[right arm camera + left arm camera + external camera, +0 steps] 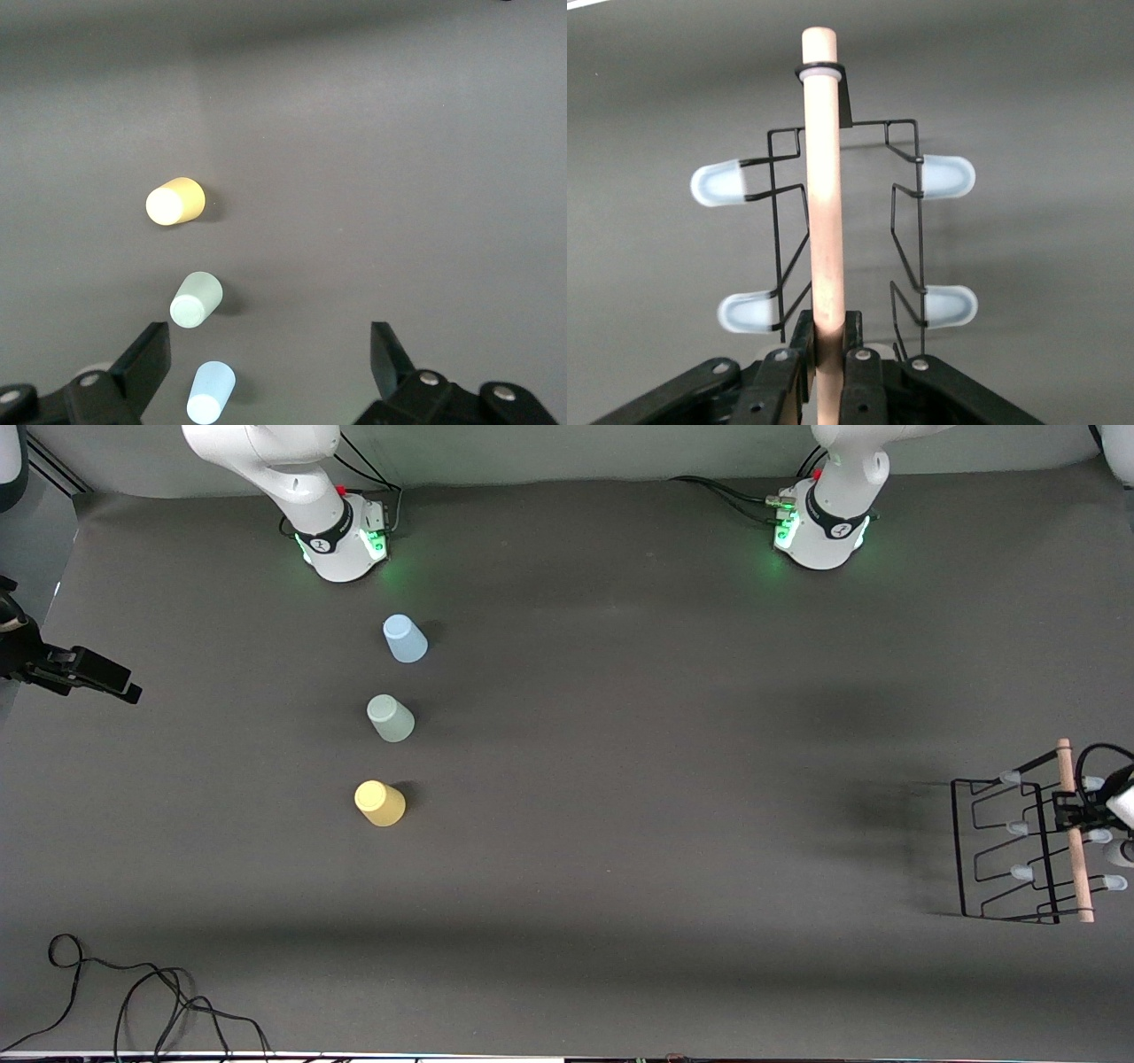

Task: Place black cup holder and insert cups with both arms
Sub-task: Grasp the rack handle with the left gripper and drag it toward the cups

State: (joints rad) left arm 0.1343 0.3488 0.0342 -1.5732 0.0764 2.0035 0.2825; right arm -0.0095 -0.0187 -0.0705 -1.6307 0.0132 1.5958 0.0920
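Barely started: the black cup holder [1019, 850], at the tabletop's edge by the left arm's end, is gripped at its wooden rod by the left claw [830, 354], while all three cups [391, 718] sit untouched under the wide-open right claw [266, 372].

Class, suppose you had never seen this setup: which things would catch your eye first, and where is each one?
Three upside-down cups stand in a row near the right arm's base: the light blue cup farthest from the front camera, the grey-green cup in the middle, the yellow cup nearest. At the left arm's end of the table, the left gripper is shut on the wooden handle of the black cup holder. The right gripper waits open above the cups.
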